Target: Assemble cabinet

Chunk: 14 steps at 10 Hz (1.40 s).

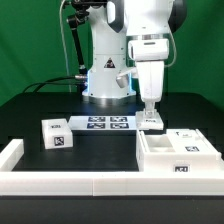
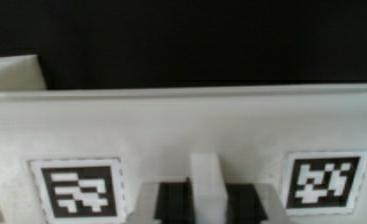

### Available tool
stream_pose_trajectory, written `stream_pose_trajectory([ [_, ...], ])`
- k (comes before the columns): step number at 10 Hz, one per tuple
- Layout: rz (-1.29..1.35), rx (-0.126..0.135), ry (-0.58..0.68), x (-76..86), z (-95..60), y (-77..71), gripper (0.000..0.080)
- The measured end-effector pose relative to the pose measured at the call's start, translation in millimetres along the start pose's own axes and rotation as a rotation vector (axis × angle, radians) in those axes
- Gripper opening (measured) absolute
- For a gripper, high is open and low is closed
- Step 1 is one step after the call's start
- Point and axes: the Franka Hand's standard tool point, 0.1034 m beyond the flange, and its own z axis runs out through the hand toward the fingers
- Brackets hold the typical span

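The cabinet body (image 1: 176, 157), a white box with inner compartments and a tag on its front, stands at the exterior view's right. My gripper (image 1: 150, 116) points straight down just behind it, on a small white tagged part (image 1: 153, 124) held above the table. In the wrist view the black fingers (image 2: 167, 202) sit tight on either side of a thin white rib of that part (image 2: 180, 125), which carries two tags; the gripper (image 2: 201, 198) is shut on the rib. Another white tagged block (image 1: 55, 134) stands apart at the exterior view's left.
The marker board (image 1: 108, 123) lies flat in front of the robot base. A low white border rail (image 1: 90, 186) runs along the front edge and turns up the left side. The table is black.
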Motion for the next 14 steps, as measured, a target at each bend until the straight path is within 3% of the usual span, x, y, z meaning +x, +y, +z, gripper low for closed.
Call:
stream_pose_trajectory([
  [2,0.002,-0.002,0.003,1.4,0.8,7.2,0.0068],
  [5,0.004,0.028,-0.003,4.0,5.6,9.6,0.0068],
  [10,0.003,0.03,-0.003,3.8,5.9,9.5,0.0068],
  [14,-0.002,0.062,-0.017,3.4,5.1,9.9,0.0068],
])
